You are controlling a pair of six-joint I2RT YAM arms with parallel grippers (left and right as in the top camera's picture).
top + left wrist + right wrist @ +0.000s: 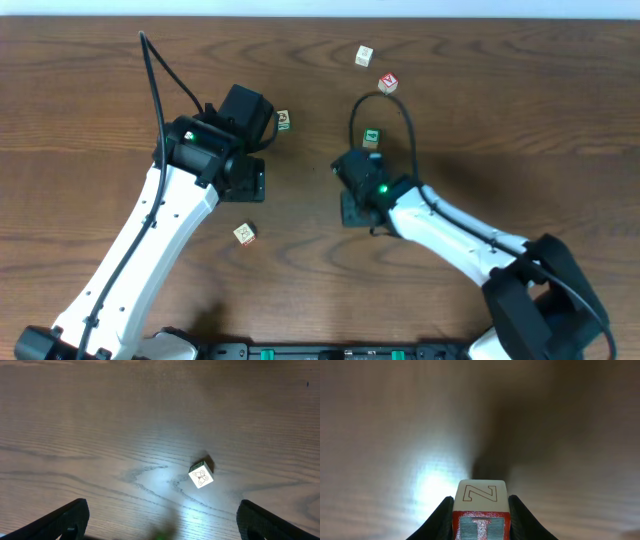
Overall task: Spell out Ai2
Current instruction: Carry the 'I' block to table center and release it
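My right gripper [481, 505] is shut on a wooden letter block [480, 492] with an outlined Z on its white top face and an I on its red front face. In the overhead view the right gripper [357, 208] sits at mid-table and hides that block. My left gripper [162, 520] is open wide and empty. Ahead of it, a small block with a butterfly drawing [201, 476] lies on the wood. In the overhead view the left gripper [248, 182] is left of centre, with a tan block [244, 234] just in front of it.
Other loose blocks lie on the brown wooden table [520, 130]: a green-edged one [283, 120] by the left wrist, a green one [371, 136] behind the right wrist, a red-and-white one [388, 84] and a pale one [364, 55] farther back.
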